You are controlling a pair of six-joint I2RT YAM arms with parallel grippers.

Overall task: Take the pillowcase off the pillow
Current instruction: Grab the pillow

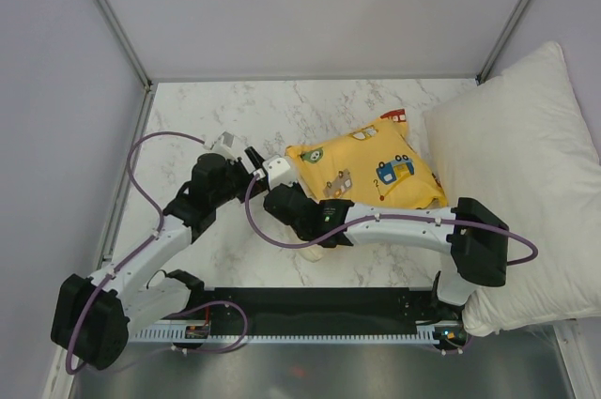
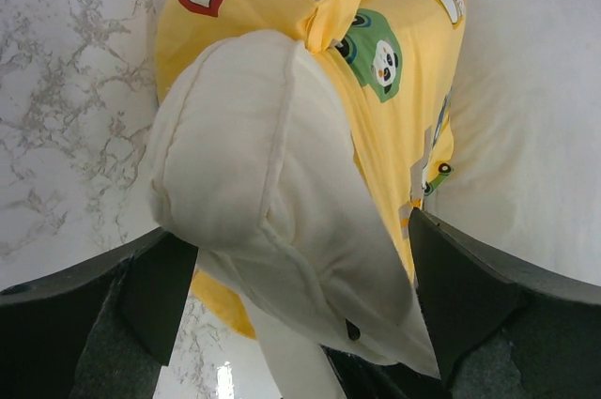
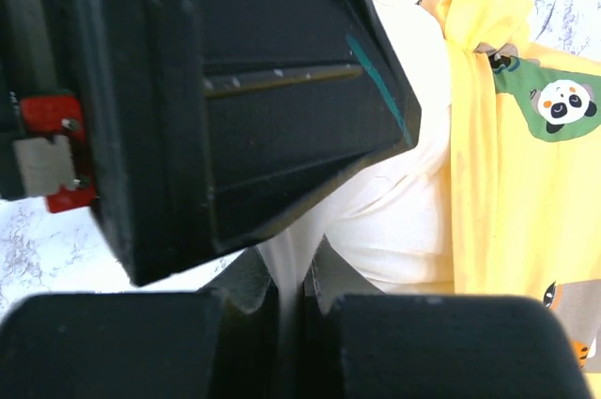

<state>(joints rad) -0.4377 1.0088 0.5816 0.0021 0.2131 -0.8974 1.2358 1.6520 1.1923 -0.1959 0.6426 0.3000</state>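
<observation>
No brand name or readable writing shows. The pillowcase (image 1: 362,160) carries only pictures: a red car, a blue truck and a panda face on a green patch. It is thin, bright-yellow cloth, crumpled. It lies on the white, grey-veined marble-look surface (image 1: 244,108), at about 3 o'clock from the middle of the top view. Its 3 o'clock edge rests against a large, plump white pillow (image 1: 526,164).

Inside the case is the cream pillow (image 2: 263,164), soft and plain, with a stitched seam along its edge. Its rounded end bulges out of the case's open mouth at the 9 o'clock end, and yellow cloth covers the rest.

The left jaws stand wide apart and grip nothing. One matte black finger (image 2: 122,314) is at 7 o'clock in the left wrist view and the other at 5 o'clock, flanking the bare pillow end. The right jaws are together, clamped on a pinched fold of the cream pillow's fabric at that exposed end. A purple cable (image 1: 132,169) loops beside the left arm (image 1: 160,239).
</observation>
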